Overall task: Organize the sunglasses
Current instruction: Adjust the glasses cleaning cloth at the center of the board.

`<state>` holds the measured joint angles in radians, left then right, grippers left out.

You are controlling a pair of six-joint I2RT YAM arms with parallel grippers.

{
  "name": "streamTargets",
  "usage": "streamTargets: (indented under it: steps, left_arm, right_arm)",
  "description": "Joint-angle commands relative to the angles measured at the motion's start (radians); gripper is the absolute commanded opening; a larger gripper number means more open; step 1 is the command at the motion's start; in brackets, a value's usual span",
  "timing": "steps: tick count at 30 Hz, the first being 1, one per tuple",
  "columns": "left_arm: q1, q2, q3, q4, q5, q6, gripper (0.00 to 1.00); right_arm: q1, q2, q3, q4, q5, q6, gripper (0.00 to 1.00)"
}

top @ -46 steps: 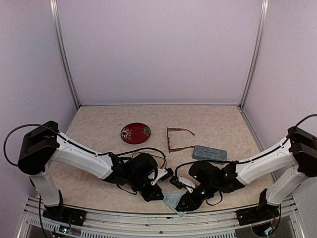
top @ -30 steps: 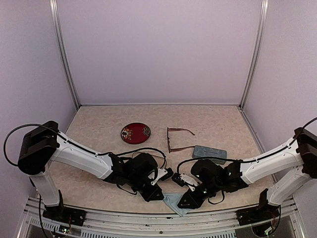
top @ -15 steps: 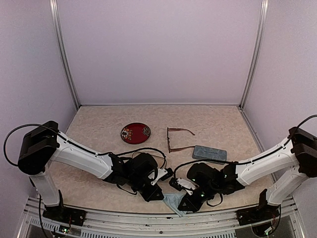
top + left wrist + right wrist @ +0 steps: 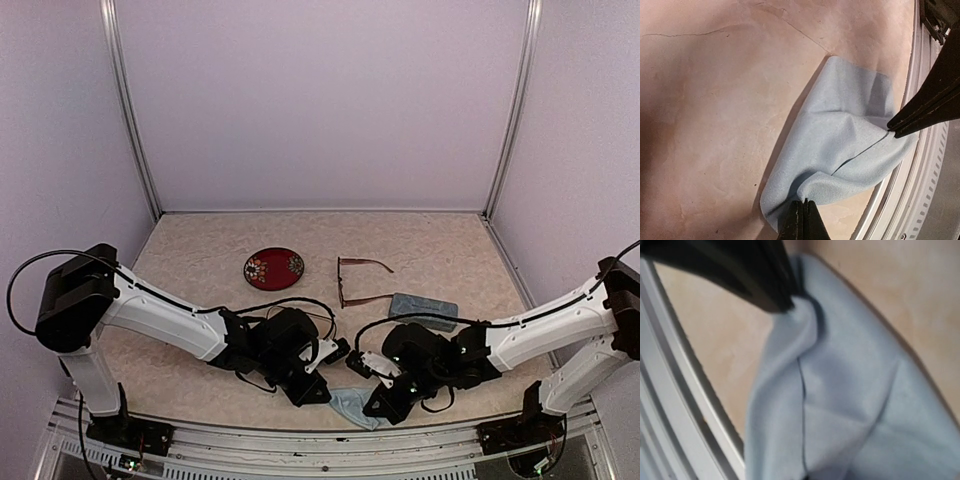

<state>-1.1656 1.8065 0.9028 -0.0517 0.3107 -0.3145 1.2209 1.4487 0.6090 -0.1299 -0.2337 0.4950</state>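
At the bottom of the overhead view, by the table's near edge, both arms bend inward over a light-blue cloth (image 4: 840, 160). The left gripper (image 4: 802, 205) has its fingers pressed together on a bunched fold at one edge of the cloth. The right gripper (image 4: 892, 127), also fully closed, pinches the opposite edge, where a crease runs out from its tip — so the cloth is held between the two. Further back, right of centre, a grey-blue case (image 4: 423, 310) lies flat. Just beside its left end, the reddish-brown sunglasses (image 4: 342, 283) rest on the table (image 4: 450, 245) with their arms unfolded and nothing touching them. Left of those sits a round red dish (image 4: 274, 268) with a flowered pattern. I cannot make out the black pair. As I judge it, the task is at an early stage — no sunglasses are put away yet. No brand, label or writing can be read anywhere.
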Motion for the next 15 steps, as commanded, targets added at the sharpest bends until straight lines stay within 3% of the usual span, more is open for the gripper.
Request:
streamTargets:
  steps: [1, 15]
  left_arm:
    - [0.002, -0.048, 0.011, 0.021, 0.010, -0.006, 0.00]
    - [0.001, -0.048, 0.046, 0.024, 0.024, -0.002, 0.00]
  right_arm:
    - [-0.027, -0.059, 0.024, -0.051, 0.037, -0.017, 0.00]
    - [-0.106, -0.111, -0.017, -0.081, 0.035, -0.029, 0.03]
